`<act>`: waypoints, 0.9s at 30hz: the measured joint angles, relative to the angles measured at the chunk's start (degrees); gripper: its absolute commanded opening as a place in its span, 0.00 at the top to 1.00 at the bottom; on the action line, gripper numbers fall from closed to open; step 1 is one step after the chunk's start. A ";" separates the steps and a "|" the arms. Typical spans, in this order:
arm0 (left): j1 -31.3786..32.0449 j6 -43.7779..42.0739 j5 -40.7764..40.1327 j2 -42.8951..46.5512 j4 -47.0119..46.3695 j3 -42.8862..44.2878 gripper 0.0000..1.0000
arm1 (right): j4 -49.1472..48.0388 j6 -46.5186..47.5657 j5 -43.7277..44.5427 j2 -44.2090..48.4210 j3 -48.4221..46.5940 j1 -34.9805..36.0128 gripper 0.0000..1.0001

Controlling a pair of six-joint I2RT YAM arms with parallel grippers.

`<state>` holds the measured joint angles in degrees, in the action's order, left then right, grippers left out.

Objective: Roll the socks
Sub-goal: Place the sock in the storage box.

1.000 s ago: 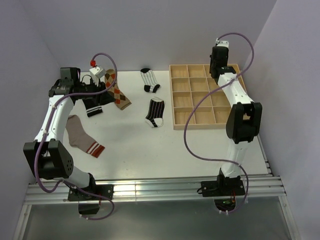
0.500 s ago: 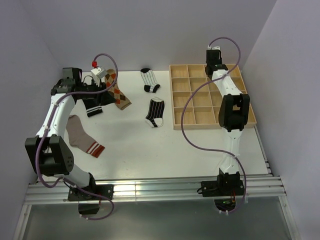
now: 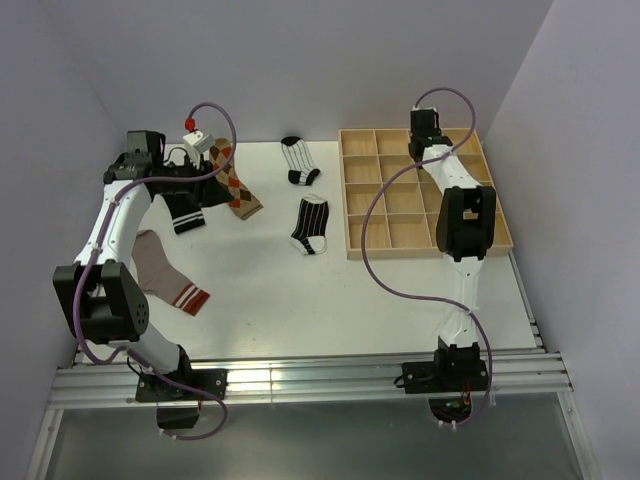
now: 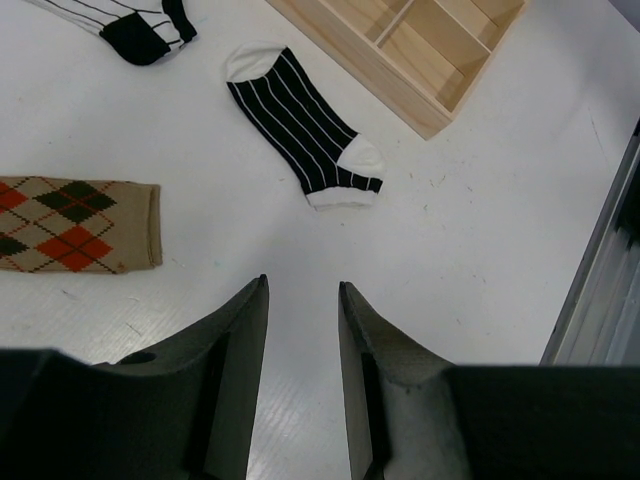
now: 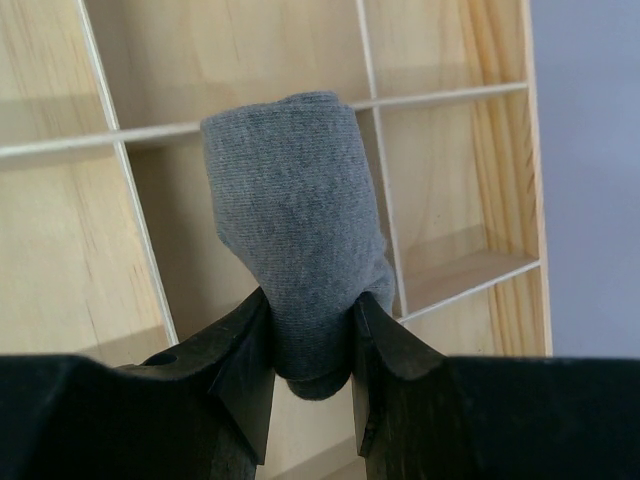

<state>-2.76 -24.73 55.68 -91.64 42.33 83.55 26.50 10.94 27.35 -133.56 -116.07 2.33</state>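
Observation:
My right gripper [image 5: 310, 300] is shut on a rolled grey sock [image 5: 295, 210] and holds it above the cells of the wooden grid tray [image 5: 60, 240]. In the top view it [image 3: 425, 128] is over the tray's far edge. My left gripper [image 4: 302, 285] is open and empty above the table, at the far left [image 3: 213, 178]. An argyle sock [image 3: 238, 185] and a black sock with white bands [image 3: 186, 212] lie flat by it. A black striped sock [image 3: 311, 225], a white striped sock [image 3: 298, 160] and a taupe sock [image 3: 158, 265] also lie flat.
The wooden tray [image 3: 400, 200] fills the right side of the table, its cells showing bare wood. In the left wrist view the black striped sock [image 4: 305, 125] lies ahead, the argyle sock [image 4: 75, 222] to the left and the tray corner [image 4: 430, 70] beyond. Walls enclose the table.
My right arm has lowered the grey sock near the tray's far edge. My left arm has shifted only slightly.

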 measured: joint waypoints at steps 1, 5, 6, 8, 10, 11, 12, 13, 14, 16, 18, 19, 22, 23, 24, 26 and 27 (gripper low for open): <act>0.00 0.00 0.04 -0.09 0.00 0.07 0.61 | 0.09 0.00 0.00 0.00 0.52 0.00 1.00; 0.00 0.00 0.15 -0.50 0.13 0.11 0.61 | 0.61 0.00 -0.50 -0.33 2.34 -0.02 1.00; 0.00 -0.02 0.15 -0.74 0.17 0.15 0.61 | 0.68 -0.02 -0.90 -0.74 2.34 -0.02 1.00; 0.00 0.00 0.22 -1.25 0.31 0.35 0.61 | 1.05 -0.17 -1.99 -1.53 2.32 -0.02 1.00; 0.00 0.00 0.35 -1.64 0.42 0.59 0.61 | 2.25 -0.55 -3.26 -2.67 1.51 -0.02 1.00; 0.00 0.00 0.39 -1.75 0.39 0.68 0.61 | 2.93 -0.70 -3.96 -3.21 0.85 -0.04 1.00; 0.00 0.02 0.44 -1.79 0.39 0.70 0.61 | 3.65 -0.74 -4.17 -3.76 0.00 -0.04 1.00; 0.00 0.02 0.46 -1.79 0.42 0.70 0.61 | 4.52 -0.85 -4.81 -4.20 -0.85 -0.15 1.00; 0.00 0.02 0.48 -1.79 0.42 0.72 0.61 | 5.42 -0.98 -5.64 -4.46 -1.73 -0.35 1.00; 0.00 0.07 0.61 -1.86 0.42 0.85 0.61 | 7.41 -1.53 -7.28 -5.38 -3.89 -0.61 0.99; 0.00 0.09 0.81 -1.88 0.46 1.14 0.61 | 8.74 -2.12 -8.41 -5.97 -5.14 -0.90 0.94; 0.00 0.13 0.98 -1.88 0.55 1.25 0.61 | 9.29 -2.34 -8.83 -6.19 -5.66 -1.03 0.91; 0.04 0.20 1.29 -1.88 0.68 1.66 0.60 | 10.08 -2.95 -9.73 -6.27 -5.88 -1.36 0.82; 0.11 0.22 1.33 -1.88 0.66 1.73 0.60 | 10.19 -3.23 -9.88 -6.27 -5.88 -1.42 0.80; 0.15 0.20 1.42 -1.88 0.68 1.75 0.60 | 10.23 -3.52 -10.12 -6.27 -5.88 -1.49 0.78; 0.37 0.22 1.44 -1.90 0.83 1.77 0.59 | 10.32 -4.17 -10.62 -6.27 -5.88 -1.68 0.73; 0.50 0.22 1.44 -1.92 0.90 1.77 0.60 | 10.34 -4.55 -10.95 -6.27 -5.88 -1.77 0.70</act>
<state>-2.26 -24.51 57.12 -93.56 43.22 85.32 36.84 6.39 16.40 -139.83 -121.95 0.56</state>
